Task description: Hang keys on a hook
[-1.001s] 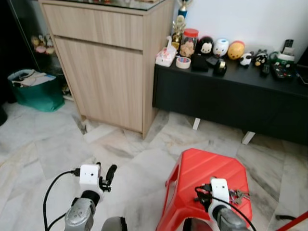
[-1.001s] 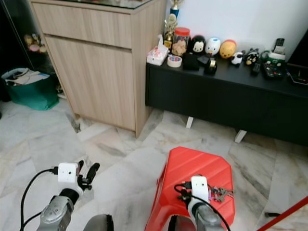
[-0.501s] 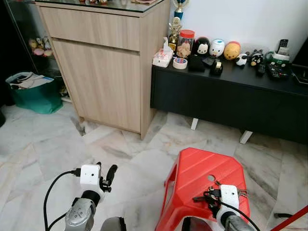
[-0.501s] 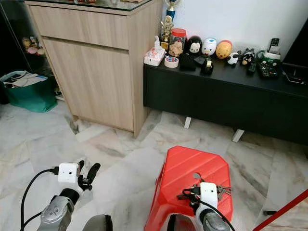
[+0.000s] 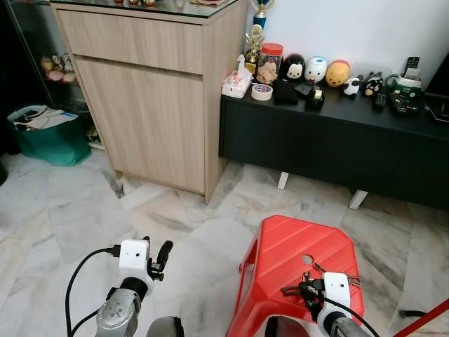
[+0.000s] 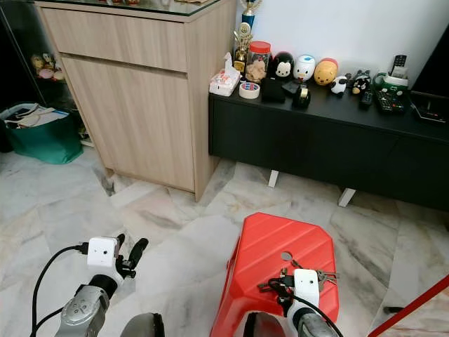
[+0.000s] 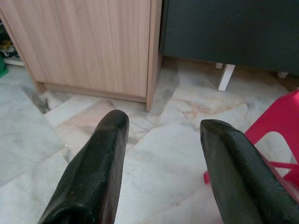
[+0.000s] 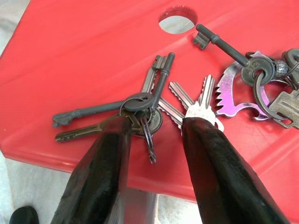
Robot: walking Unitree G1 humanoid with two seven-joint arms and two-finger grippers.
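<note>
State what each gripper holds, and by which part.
Nothing is held. The right gripper is open over the keys on the red stool; the left gripper is open above the floor.

Right gripper (image 8: 154, 126): fingers spread, keys (image 8: 140, 105) between and around the tips, apparently touching both; red stool top (image 8: 84, 46) bare ahead, beyond its hole (image 8: 177, 19).

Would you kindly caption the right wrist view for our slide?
Right gripper open, fingers straddling a bunch of keys on the red stool.
</note>
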